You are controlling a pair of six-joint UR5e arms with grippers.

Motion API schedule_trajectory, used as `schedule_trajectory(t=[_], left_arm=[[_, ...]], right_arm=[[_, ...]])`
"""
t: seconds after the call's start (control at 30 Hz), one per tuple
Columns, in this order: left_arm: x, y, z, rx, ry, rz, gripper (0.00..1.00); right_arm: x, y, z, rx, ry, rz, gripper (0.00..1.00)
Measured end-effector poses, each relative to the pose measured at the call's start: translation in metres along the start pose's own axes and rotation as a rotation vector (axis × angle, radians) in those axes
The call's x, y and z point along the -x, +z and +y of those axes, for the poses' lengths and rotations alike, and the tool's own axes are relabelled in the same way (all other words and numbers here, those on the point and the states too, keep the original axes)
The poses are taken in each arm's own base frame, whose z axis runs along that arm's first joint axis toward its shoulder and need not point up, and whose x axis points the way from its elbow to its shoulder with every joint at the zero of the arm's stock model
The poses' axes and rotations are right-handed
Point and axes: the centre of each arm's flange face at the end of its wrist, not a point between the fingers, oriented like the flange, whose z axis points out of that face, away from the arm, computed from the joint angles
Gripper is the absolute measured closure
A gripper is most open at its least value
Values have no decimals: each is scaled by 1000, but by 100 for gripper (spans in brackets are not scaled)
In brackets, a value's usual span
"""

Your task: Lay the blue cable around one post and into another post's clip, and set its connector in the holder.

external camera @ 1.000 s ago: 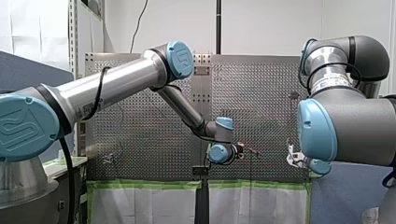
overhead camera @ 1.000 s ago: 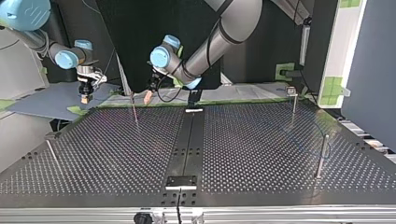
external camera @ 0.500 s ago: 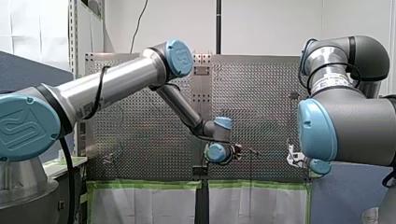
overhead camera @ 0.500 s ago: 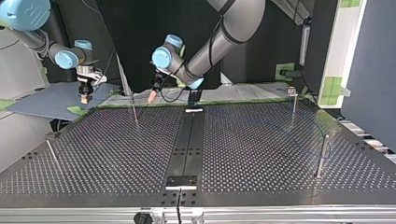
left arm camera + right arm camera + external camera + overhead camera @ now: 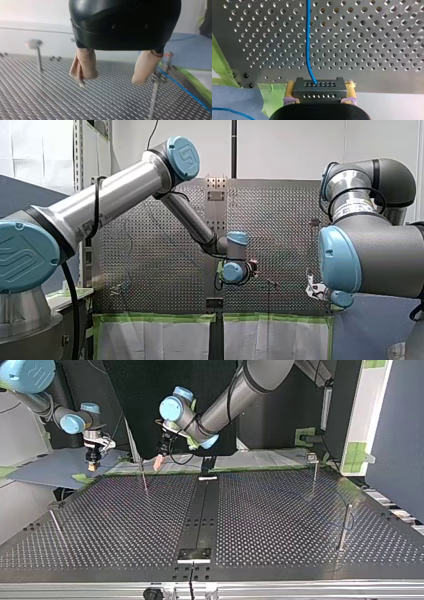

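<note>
Well, from behind the arms, the left gripper (image 5: pixel 253 269) hangs low over the near part of the perforated metal table (image 5: pixel 150 270), right of the middle. The right gripper (image 5: pixel 313 290) sits off at the table's edge. I can't read either one's fingers from this side.

Looking back across the table, the left gripper hovers just beside a thin metal post (image 5: pixel 144 476). The right gripper waits beyond the table's corner at the view's left.

The left wrist camera shows that gripper's beige-padded fingers (image 5: pixel 83 66) spread wide with nothing between them. The thin metal post stands just beside one of them, and the thin blue cable (image 5: pixel 185 89) runs close by it along the table's edge.

The right wrist camera shows yellow pads (image 5: pixel 289 90) clamped on the two flat ends of a small black block connector (image 5: pixel 318 90). The cable leaves the connector's face and trails out over the holes.

To my eye the cable is light and limp, so it will sag and follow wherever it is led. A loose pinch close to the post should let it slide through the pads. The connector looks rigid, and its flat ends are the safe place to grip.
</note>
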Motion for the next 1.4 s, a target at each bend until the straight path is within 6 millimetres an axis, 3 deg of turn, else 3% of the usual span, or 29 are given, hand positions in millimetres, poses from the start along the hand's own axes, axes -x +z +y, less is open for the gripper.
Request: schedule_trajectory(t=[0.13, 0.37, 1.03, 1.17, 1.4], left_arm=[[15, -11, -4, 4, -16, -28, 2], [41, -24, 7, 39, -86, -76, 2], [95, -92, 24, -26, -147, -60, 2], [105, -104, 36, 12, -143, -62, 2], [121, -117, 78, 83, -173, -69, 2]], right_arm=[[0, 0, -1, -2, 2, -1, 100], [1, 0, -3, -5, 14, -3, 100], [1, 1, -4, -16, 49, 9, 100], [1, 1, -3, -16, 52, 9, 100], [1, 1, -1, -12, 54, 7, 100]])
